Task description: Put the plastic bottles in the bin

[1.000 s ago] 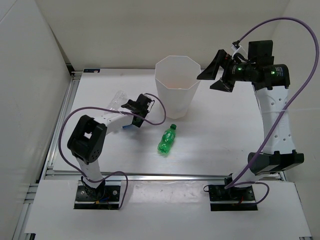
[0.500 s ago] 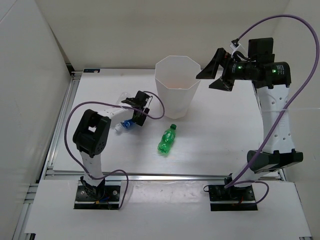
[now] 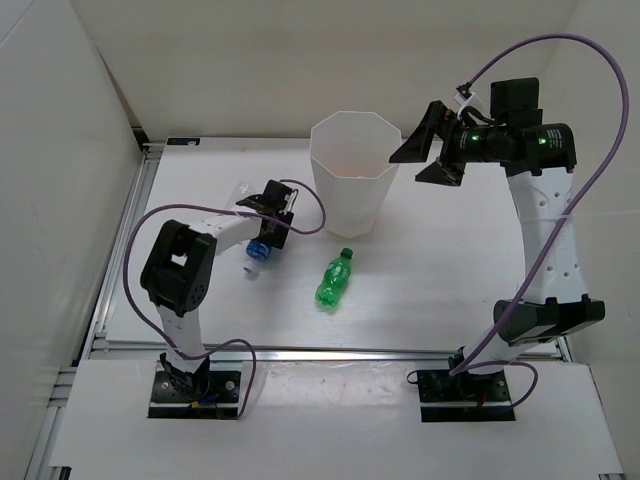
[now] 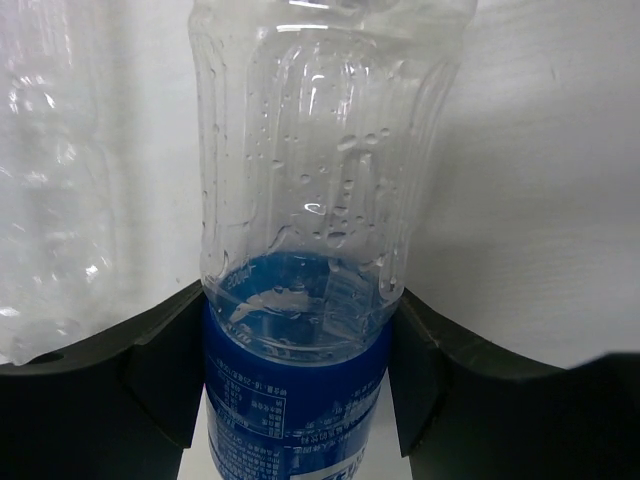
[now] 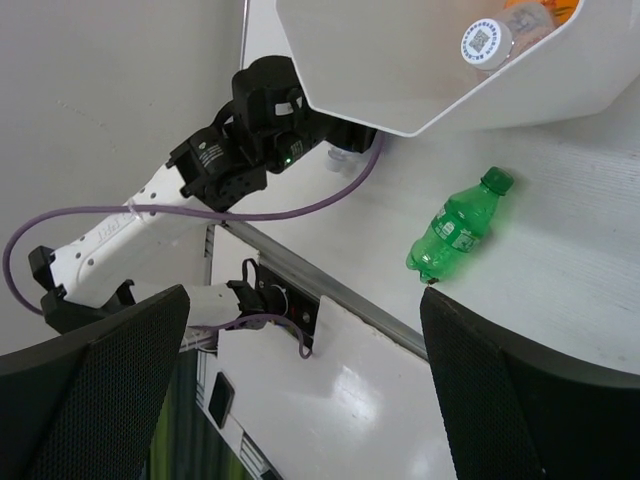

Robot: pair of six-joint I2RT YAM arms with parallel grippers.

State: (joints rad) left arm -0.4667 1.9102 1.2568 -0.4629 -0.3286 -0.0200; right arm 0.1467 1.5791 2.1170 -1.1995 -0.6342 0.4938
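A clear bottle with a blue label (image 4: pixel 297 400) sits between the fingers of my left gripper (image 4: pixel 297 370), which press on both its sides. From above, that bottle (image 3: pixel 259 251) lies on the table, cap toward the near side, and the left gripper (image 3: pixel 268 218) is left of the bin (image 3: pixel 355 190). A green bottle (image 3: pixel 336 279) lies in front of the bin, also seen in the right wrist view (image 5: pixel 455 228). My right gripper (image 3: pixel 425 150) hangs open and empty high by the bin's right rim. Inside the bin (image 5: pixel 420 80) are a white-capped bottle (image 5: pixel 487 42) and something orange (image 5: pixel 540 10).
Another clear bottle (image 3: pixel 240 193) lies just behind the left gripper, blurred at the left of the left wrist view (image 4: pixel 50 200). White walls close in the table at the back and left. A metal rail (image 3: pixel 330 352) runs along the near edge.
The left gripper opened wide, then closed on the blue-labelled bottle. The bottle's cap end swung toward the near side. The right arm barely moved.
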